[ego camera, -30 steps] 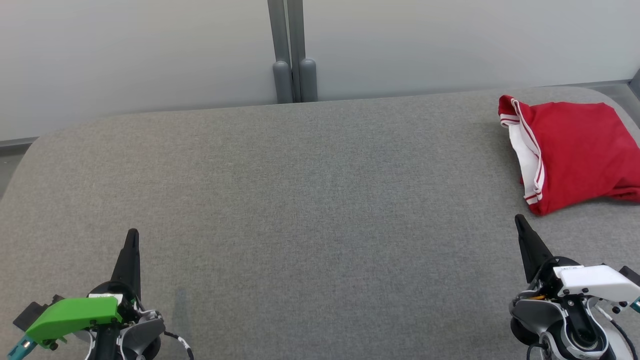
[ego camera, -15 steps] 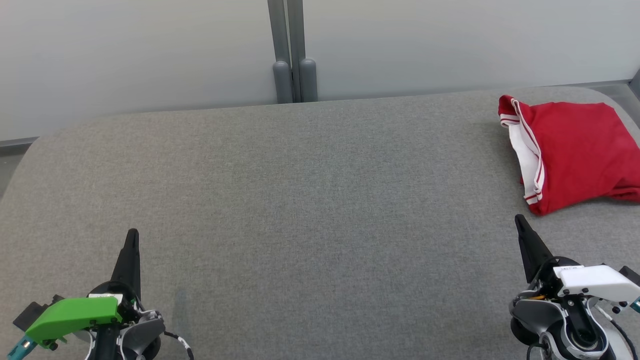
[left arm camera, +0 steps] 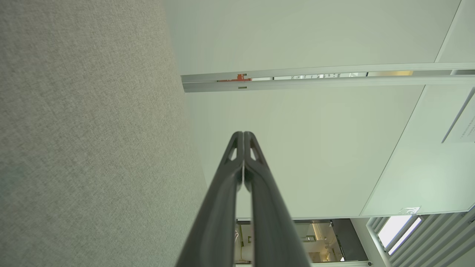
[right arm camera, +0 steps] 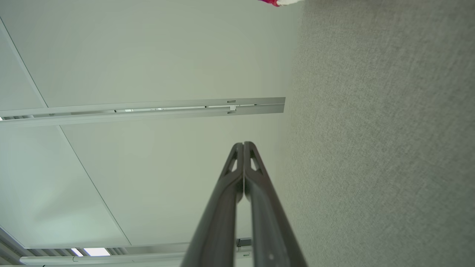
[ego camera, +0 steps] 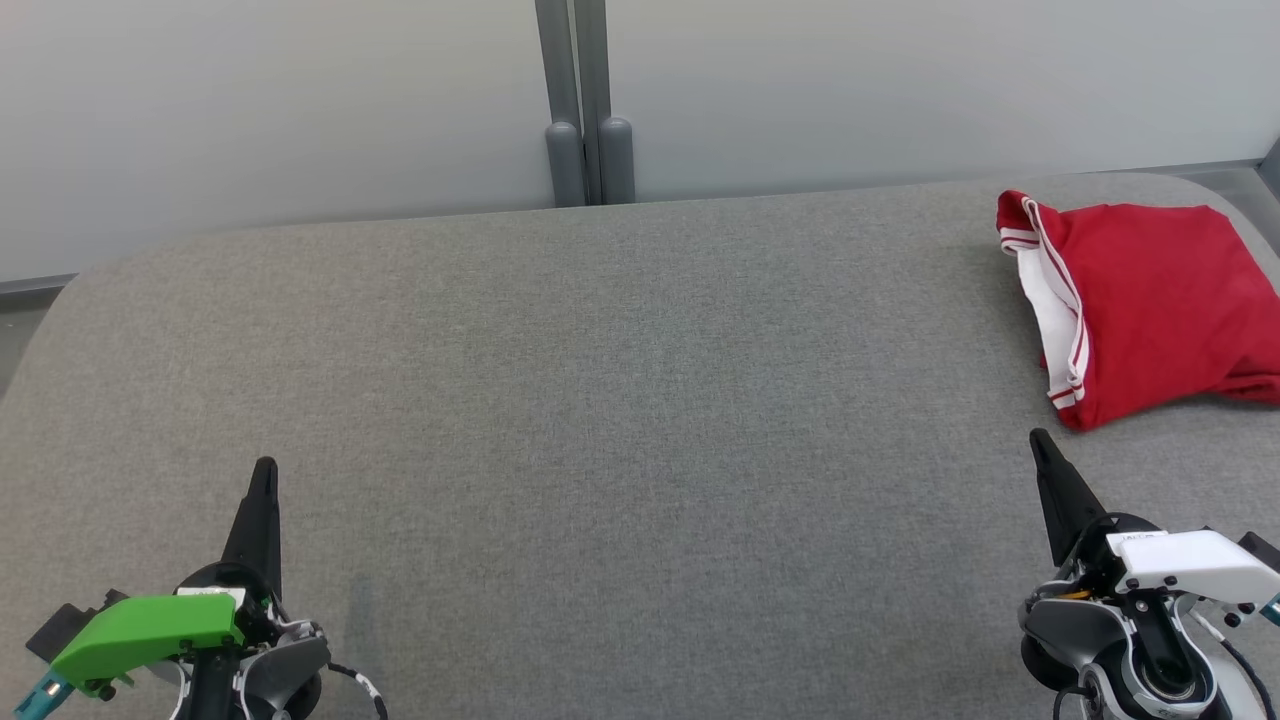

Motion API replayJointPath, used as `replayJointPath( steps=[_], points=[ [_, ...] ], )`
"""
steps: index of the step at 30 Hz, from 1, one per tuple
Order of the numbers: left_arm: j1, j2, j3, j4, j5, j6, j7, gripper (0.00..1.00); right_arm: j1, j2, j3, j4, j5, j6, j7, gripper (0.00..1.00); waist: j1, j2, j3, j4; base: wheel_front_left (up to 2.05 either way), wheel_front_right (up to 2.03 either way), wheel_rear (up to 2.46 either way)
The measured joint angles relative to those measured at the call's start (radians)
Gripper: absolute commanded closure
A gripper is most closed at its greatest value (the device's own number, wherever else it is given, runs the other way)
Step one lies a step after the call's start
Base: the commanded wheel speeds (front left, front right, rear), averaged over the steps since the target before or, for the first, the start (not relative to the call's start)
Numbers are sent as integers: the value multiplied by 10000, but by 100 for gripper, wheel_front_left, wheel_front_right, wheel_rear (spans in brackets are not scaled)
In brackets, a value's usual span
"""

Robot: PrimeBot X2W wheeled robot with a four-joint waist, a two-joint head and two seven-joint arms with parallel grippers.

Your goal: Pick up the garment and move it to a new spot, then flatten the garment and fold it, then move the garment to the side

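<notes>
The garment (ego camera: 1150, 310), red with a white, red-striped trim band (ego camera: 1062, 330) along its left edge, lies as a compact folded bundle at the far right of the grey fabric-covered table (ego camera: 620, 400), near the rounded back corner and partly cut off by the head view's edge.

The right gripper (ego camera: 1038, 440) has its two dark fingers (right arm camera: 222, 207) pressed together tip to tip with nothing between them. It sits low at the near right, pointing away from the robot. The bundle lies just beyond its tip and a little to the right, not touching it. The left gripper (ego camera: 265, 468) is closed on nothing in the same way, at the near left and well apart from the garment.

Both look parked in a rest pose, not reaching. Behind the table stand pale wall panels (ego camera: 300, 100) joined by a grey post (ego camera: 585, 100).

A folded bundle set off by the corner, leaving the table's working middle free, suggests the last step, moving the garment aside, is already done.
</notes>
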Motion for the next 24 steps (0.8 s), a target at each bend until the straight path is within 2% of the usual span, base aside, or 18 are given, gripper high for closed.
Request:
replayJointPath(
  steps=[24],
  points=[
    [0, 0, 0, 0, 0, 0, 0, 100, 0, 0, 0, 0, 0, 0, 0, 100, 0, 0, 0, 0, 0, 0, 0]
  ],
)
